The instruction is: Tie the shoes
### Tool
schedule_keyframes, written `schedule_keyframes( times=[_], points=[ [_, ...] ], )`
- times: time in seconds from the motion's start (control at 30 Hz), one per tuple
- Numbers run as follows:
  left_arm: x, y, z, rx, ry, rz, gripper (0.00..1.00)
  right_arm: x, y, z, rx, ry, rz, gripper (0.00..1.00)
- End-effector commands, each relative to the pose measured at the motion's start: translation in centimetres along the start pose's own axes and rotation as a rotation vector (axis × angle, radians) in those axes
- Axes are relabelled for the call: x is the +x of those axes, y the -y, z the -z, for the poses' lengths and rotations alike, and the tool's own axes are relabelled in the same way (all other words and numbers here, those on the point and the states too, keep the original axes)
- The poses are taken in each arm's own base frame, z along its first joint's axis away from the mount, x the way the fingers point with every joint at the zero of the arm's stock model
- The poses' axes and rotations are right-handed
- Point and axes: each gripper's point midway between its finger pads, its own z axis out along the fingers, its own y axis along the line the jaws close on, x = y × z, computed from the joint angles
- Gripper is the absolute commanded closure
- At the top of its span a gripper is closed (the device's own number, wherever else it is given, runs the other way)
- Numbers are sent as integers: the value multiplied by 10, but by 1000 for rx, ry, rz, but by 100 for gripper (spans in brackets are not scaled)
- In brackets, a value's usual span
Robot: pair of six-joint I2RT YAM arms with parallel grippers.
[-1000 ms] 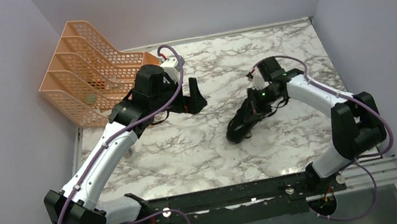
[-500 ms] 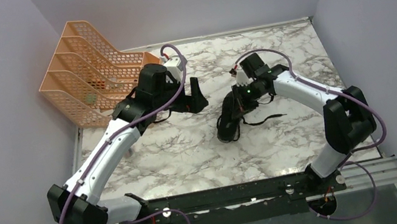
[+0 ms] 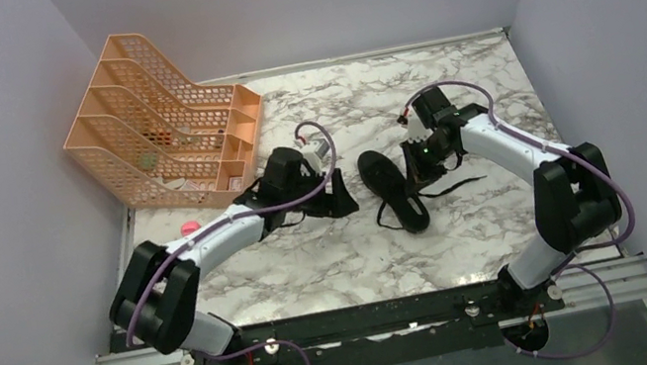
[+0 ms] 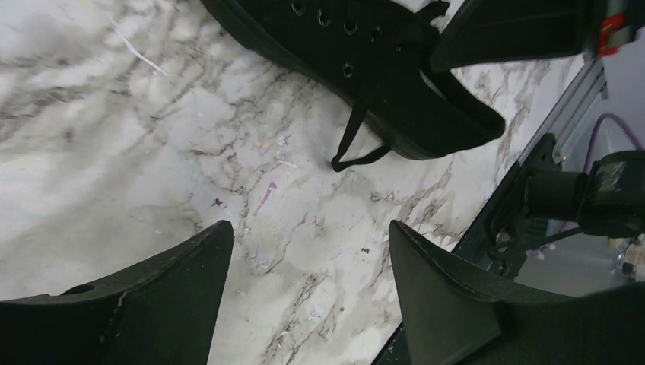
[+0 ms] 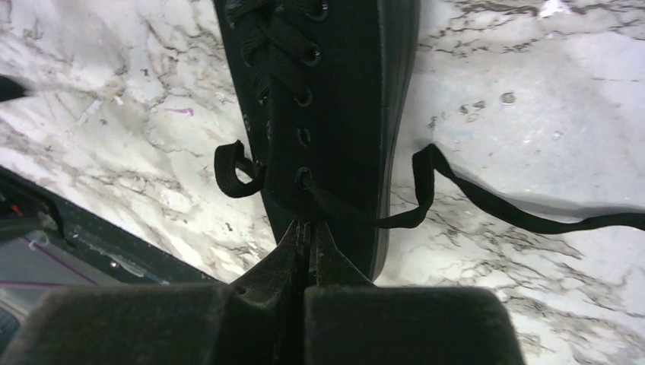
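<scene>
Black shoe (image 3: pixel 393 190), grey-veined white table (image 3: pixel 314 264), orange rack (image 3: pixel 160 131), speck (image 3: pixel 190 227) perhaps pink.

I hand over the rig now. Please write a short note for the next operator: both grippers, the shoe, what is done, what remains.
Shoe: the all-black low-cut shoe stands sole down near the middle of the white marble table, between the two grippers.
Left gripper: open, empty, low over the table beside the shoe.
Right gripper: shut, tips on the shoe at its top eyelets; whether it pinches anything cannot be told.
Done: nothing tied. The thin black laces lie loose, one end on each side.
Left: take both ends and make the knot and bow.
</scene>
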Motion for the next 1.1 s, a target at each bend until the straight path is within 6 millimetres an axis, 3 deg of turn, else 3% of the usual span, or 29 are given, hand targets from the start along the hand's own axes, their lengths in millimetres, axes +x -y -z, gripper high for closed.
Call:
schedule_keyframes(
  times=[0.0,0.13,0.2,0.43,0.57,0.87,0.9,1.0,1.07],
  points=[
    [4,34,-34,157,97,-114,25,-8,-22,2,-107,21,14,99],
    [32,38,-65,121,59,-188,25,-5,-30,1,-154,1,-6,99],
    [35,34,-75,87,68,-199,28,-4,-30,1,-157,3,-12,99],
    [53,9,-99,14,53,-217,47,-4,-29,7,-139,21,1,99],
    [52,1,-100,-19,64,-229,52,-4,-28,9,-135,23,15,99],
    [49,12,-119,51,57,-243,59,-2,-31,7,-163,16,34,99],
    [49,11,-120,50,54,-248,62,-4,-32,7,-166,19,40,99],
    [43,9,-121,38,65,-277,83,-6,-35,7,-184,15,52,99],
    [32,7,-112,-2,91,-279,92,-5,-40,7,-217,9,62,99]
  ],
)
